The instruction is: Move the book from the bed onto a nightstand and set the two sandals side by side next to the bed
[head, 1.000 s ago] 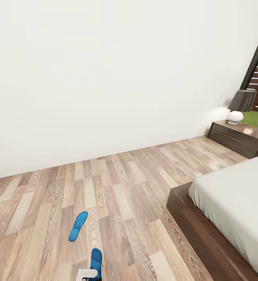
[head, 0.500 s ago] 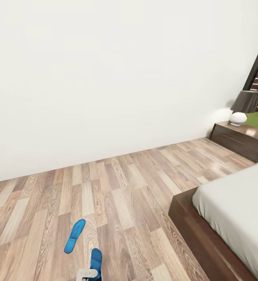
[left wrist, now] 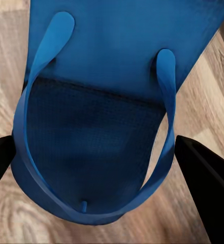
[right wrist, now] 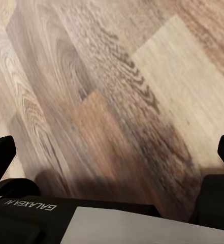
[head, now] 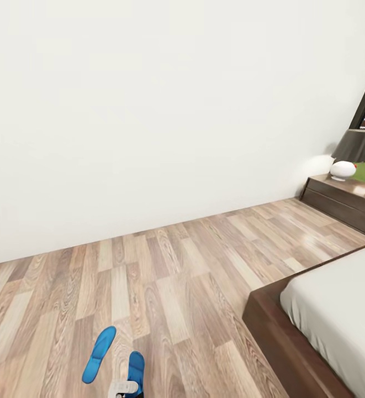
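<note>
Carried sandal (left wrist: 99, 117): bright blue flip-flop hanging between the left gripper's (left wrist: 96, 162) two dark fingers, one at either edge of the sole. The fingers sit against its sides, so it looks clamped for carrying. In the head view it shows at the lower edge (head: 135, 369) above a white part of the arm.
Other sandal (head: 99, 354): flat on the floor (head: 171, 276), just beside the carried one, well apart from the bed (head: 326, 315).
Right gripper (right wrist: 112, 168): dark fingers (right wrist: 1, 157) spread wide over bare planks, nothing between them.
Book: not seen here.
Nightstand (head: 342, 202): low, dark, glossy, against the wall beyond the bed; a lamp (head: 350, 155) with a dark shade and round white base stands on it.
Materials: thin rubbery straps curve over a finely dotted sole; grained wood planks; plain white mattress on a dark brown frame.
Likely step: bringing the sandal over beside the other one, judging by the grip.
</note>
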Robot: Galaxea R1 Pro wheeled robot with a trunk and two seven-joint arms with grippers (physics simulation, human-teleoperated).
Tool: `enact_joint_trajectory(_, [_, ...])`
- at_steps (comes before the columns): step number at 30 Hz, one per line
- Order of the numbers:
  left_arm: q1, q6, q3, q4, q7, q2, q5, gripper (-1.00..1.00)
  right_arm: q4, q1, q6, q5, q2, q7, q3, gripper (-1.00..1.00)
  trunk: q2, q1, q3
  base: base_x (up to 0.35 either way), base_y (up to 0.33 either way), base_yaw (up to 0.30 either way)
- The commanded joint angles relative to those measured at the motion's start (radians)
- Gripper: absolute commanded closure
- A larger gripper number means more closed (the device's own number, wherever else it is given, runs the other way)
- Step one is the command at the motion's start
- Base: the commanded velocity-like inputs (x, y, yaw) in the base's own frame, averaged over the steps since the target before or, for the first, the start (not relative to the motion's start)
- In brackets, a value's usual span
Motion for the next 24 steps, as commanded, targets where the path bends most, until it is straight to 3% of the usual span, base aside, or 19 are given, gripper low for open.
enact_joint_trajectory(1, [-0.001,-0.004,0.009,0.0,-0.003,0.0,-0.01,1.0,0.0,0.0,0.01,-0.009,0.0,0.004,-0.002,-1.0,0.0,0.0,-0.001,0.318,0.0,0.0])
enact_joint_trajectory(24, [-0.001,-0.004,0.009,0.0,-0.003,0.0,-0.01,1.0,0.0,0.0,0.01,-0.009,0.0,0.004,-0.002,-1.0,0.0,0.0,-0.001,0.318,0.0,0.0])
